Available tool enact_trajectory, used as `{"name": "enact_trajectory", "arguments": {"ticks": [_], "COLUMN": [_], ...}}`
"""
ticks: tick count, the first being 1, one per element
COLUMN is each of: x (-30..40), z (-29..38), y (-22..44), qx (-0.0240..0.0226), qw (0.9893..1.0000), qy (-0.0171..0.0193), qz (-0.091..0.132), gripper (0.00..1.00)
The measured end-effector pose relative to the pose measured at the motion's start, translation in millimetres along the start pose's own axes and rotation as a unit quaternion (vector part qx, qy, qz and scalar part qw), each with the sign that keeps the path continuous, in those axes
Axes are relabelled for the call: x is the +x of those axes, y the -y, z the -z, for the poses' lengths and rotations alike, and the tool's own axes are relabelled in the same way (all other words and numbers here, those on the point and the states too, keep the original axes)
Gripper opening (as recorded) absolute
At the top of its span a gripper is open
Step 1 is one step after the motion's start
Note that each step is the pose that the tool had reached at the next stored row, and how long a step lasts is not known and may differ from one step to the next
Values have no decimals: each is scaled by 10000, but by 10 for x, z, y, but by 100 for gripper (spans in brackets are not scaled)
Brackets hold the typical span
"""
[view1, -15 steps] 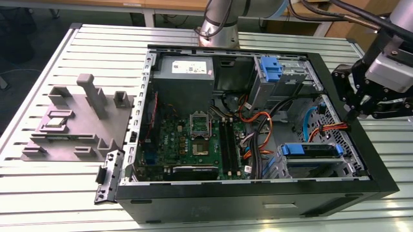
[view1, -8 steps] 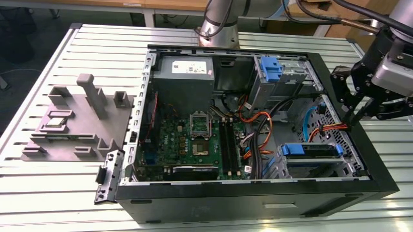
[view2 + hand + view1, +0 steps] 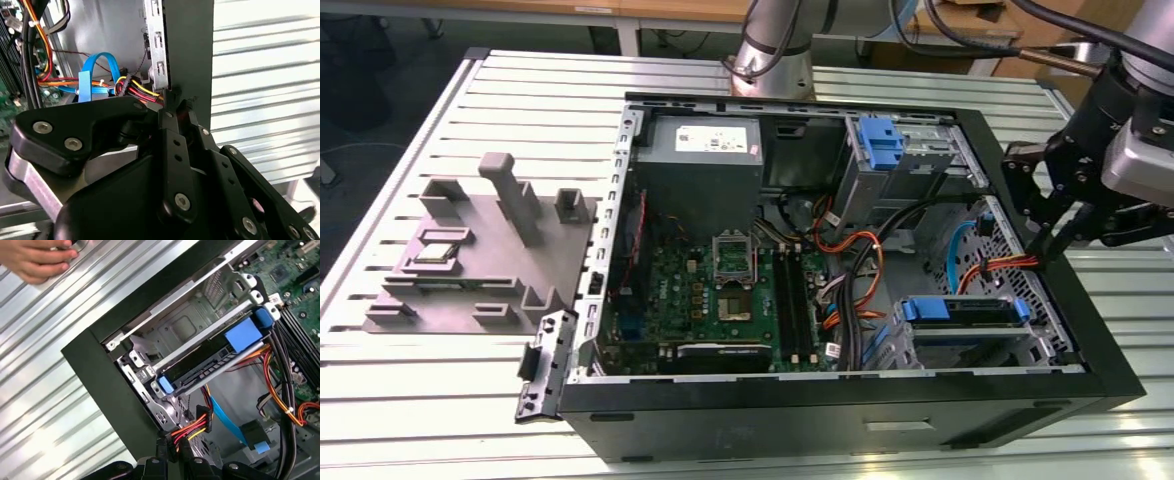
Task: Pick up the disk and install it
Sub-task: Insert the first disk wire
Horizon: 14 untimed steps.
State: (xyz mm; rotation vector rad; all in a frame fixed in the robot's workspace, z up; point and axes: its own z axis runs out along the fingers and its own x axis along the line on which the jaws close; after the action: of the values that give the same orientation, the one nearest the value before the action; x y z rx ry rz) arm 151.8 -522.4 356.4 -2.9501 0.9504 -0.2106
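Observation:
The disk (image 3: 962, 312), a flat drive in a blue plastic bracket, lies in the drive cage at the front right corner of the open computer case (image 3: 847, 405). In the first wrist view the disk (image 3: 210, 362) sits between the cage's metal rails, its blue tab facing the motherboard. My gripper (image 3: 1049, 246) hangs over the case's right wall, a short way behind the disk, apart from it. In both wrist views the black fingertips (image 3: 172, 102) pinch, right at the wall's edge, a red, yellow and black power cable (image 3: 192, 427).
A blue-handled caddy (image 3: 882, 146) stands beside the power supply (image 3: 703, 150). Orange and blue cables (image 3: 861, 265) cross the case floor beside the motherboard (image 3: 720, 295). A grey fixture plate (image 3: 487, 250) lies at the exterior view's left. A person's hand (image 3: 35, 257) rests on the slatted table.

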Motion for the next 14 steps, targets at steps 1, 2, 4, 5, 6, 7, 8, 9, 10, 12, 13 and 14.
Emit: {"name": "enact_trajectory", "arguments": {"ticks": [1, 2, 4, 5, 6, 7, 8, 9, 10, 12, 13, 14], "x": [0, 0, 0, 1, 3, 4, 4, 4, 4, 2, 0, -2], "z": [-4, -7, -10, -12, -14, -16, -19, -22, -24, -25, -24, -25], "y": [0, -1, -6, -8, -10, -12, -13, -14, -15, -18, -21, -22], "qx": [8, 14, 21, 26, 33, 39, 45, 51, 57, 62, 66, 72], "qw": [10000, 9999, 9998, 9998, 9997, 9996, 9995, 9993, 9991, 9988, 9987, 9985], "qy": [4, 8, 11, 9, 8, 8, 9, 12, 14, 15, 14, 13], "qz": [66, 121, 181, 206, 239, 278, 322, 369, 415, 487, 515, 541], "gripper": [24, 24, 24, 24, 24, 24, 24, 24, 24, 24, 24, 24]}}
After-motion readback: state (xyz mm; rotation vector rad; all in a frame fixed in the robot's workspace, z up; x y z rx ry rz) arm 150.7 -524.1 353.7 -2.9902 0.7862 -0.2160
